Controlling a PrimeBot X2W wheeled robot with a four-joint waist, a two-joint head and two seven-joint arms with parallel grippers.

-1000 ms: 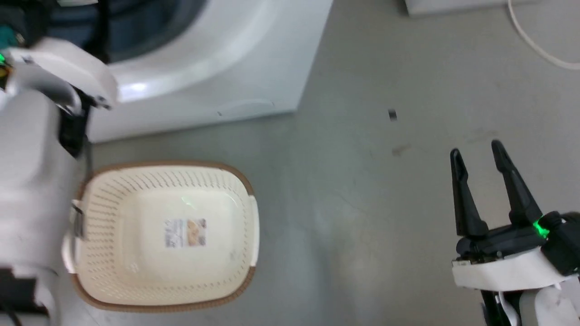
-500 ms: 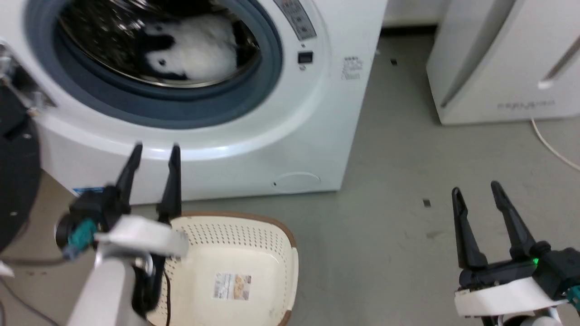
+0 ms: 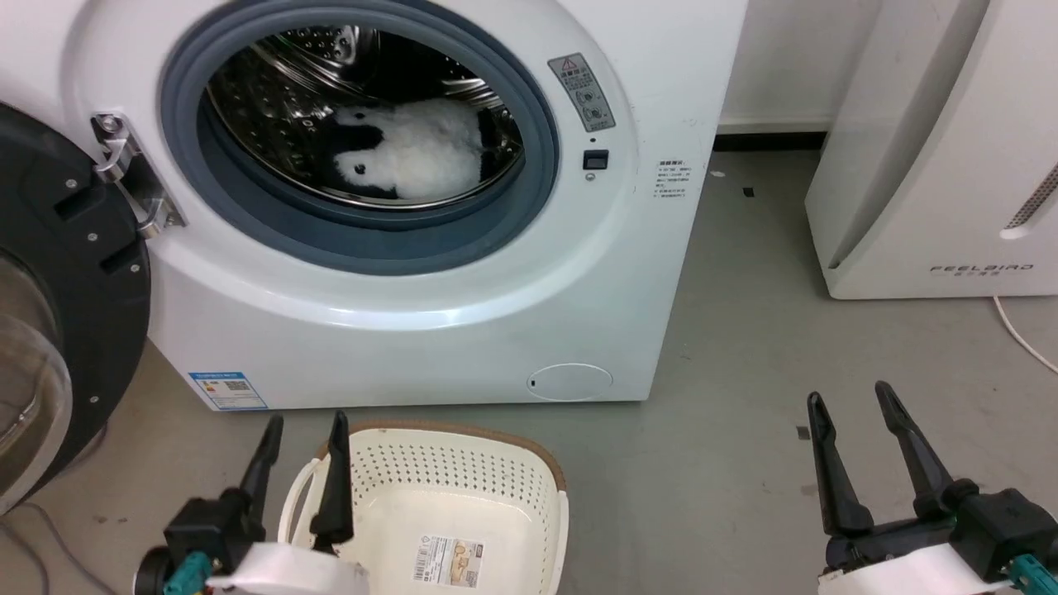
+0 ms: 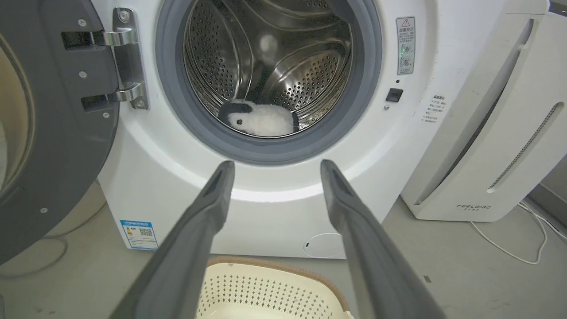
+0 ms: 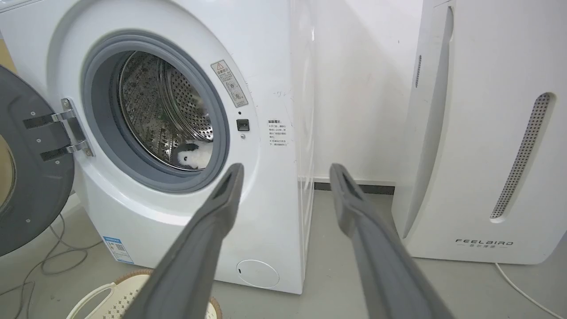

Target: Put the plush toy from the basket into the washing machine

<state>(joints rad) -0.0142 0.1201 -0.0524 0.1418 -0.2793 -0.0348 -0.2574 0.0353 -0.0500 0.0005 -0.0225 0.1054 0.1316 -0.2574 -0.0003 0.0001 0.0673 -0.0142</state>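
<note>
Pictured: my left gripper (image 3: 306,418), fingers parted and holding nothing, hovers above the level of the basket (image 3: 463,430), which stands on the floor in front of the washing machine (image 3: 397,330). The plush toy (image 3: 413,157) lies on the bottom of the steel drum (image 3: 273,91), ahead of and above that gripper. In the left wrist view it sits almost on the line between the two fingers. Its long axis runs across the porthole, head toward the hinge side, where the door (image 3: 50,289) hangs open. It appears to sit behind the grey gasket (image 3: 372,240), though the lip hides its lower edge. My right gripper (image 3: 849,392), equally parted and empty, waits well off to the right, nearer the FEELBIRD appliance (image 3: 926,165). I judge the placing done, and any further reach to the porthole belongs to my nearer left arm.
</note>
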